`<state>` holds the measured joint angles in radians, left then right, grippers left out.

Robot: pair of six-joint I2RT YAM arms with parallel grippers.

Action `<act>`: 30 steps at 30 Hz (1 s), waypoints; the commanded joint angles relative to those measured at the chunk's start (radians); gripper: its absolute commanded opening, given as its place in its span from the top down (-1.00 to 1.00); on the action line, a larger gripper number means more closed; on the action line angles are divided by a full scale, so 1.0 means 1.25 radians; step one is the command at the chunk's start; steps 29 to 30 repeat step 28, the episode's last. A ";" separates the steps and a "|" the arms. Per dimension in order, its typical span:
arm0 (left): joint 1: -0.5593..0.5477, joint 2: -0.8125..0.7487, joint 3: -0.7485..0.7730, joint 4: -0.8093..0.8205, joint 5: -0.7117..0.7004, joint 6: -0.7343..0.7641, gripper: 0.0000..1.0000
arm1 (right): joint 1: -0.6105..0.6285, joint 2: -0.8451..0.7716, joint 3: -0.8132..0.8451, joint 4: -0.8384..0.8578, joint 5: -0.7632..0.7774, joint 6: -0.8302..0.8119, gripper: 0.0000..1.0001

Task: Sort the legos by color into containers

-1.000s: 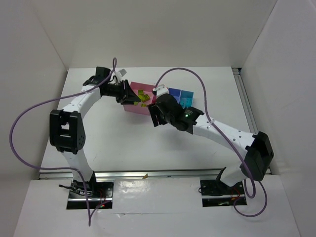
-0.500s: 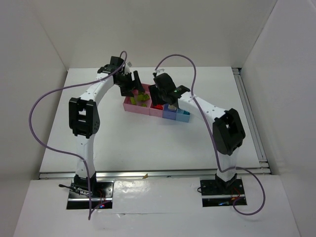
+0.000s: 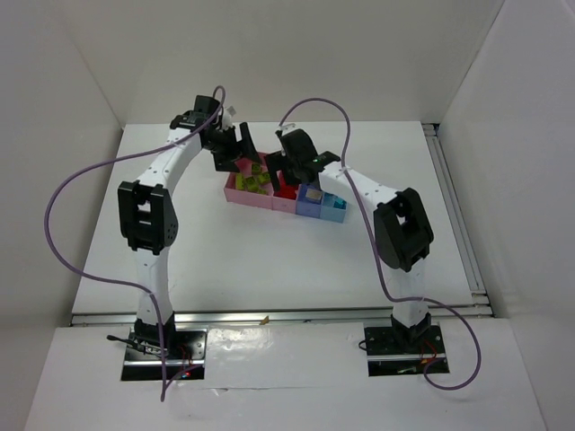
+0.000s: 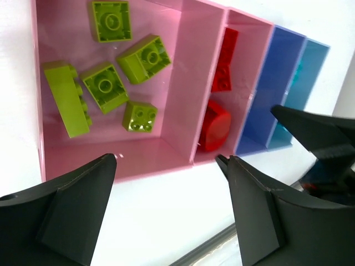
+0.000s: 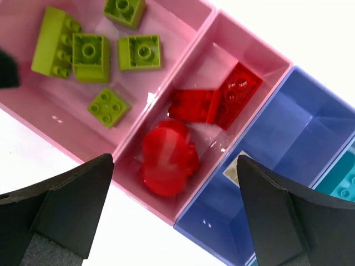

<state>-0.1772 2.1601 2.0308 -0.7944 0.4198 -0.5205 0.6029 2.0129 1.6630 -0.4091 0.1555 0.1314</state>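
The containers (image 3: 269, 199) are four joined bins in a row at mid-table. The first pink bin (image 4: 66, 160) holds several lime green legos (image 4: 105, 86). In the second pink bin (image 5: 252, 55) lie red legos (image 5: 222, 100) and a blurred, rounded red piece (image 5: 166, 158). The blue bin (image 5: 288, 127) shows only a small label, and a teal lego (image 5: 346, 183) lies in the light blue bin. My left gripper (image 4: 167, 159) hangs open and empty over the first bin's edge (image 3: 241, 154). My right gripper (image 5: 175, 162) stands open and empty above the red piece (image 3: 283, 171).
White walls enclose the table on three sides. A metal rail (image 3: 454, 211) runs along the right edge and another along the front (image 3: 287, 314). Purple cables (image 3: 63, 206) loop off both arms. The right gripper's dark finger (image 4: 316, 130) shows in the left wrist view.
Both arms reached farther back over the bins. The left gripper opened first, then the right one opened; the rounded red piece now lies blurred in the second pink bin.
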 commanded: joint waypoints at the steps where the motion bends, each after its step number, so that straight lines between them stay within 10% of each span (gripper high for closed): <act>1: 0.002 -0.086 -0.007 -0.011 0.016 0.022 -0.84 | -0.004 -0.037 0.012 0.077 0.010 -0.012 -0.98; 13: 0.002 -0.206 -0.053 -0.045 -0.009 0.056 -0.90 | -0.123 -0.198 -0.042 -0.123 0.470 0.325 -0.98; 30: -0.008 -0.344 -0.164 -0.077 -0.110 0.054 -0.92 | -0.304 -0.472 -0.369 -0.215 0.378 0.392 -0.98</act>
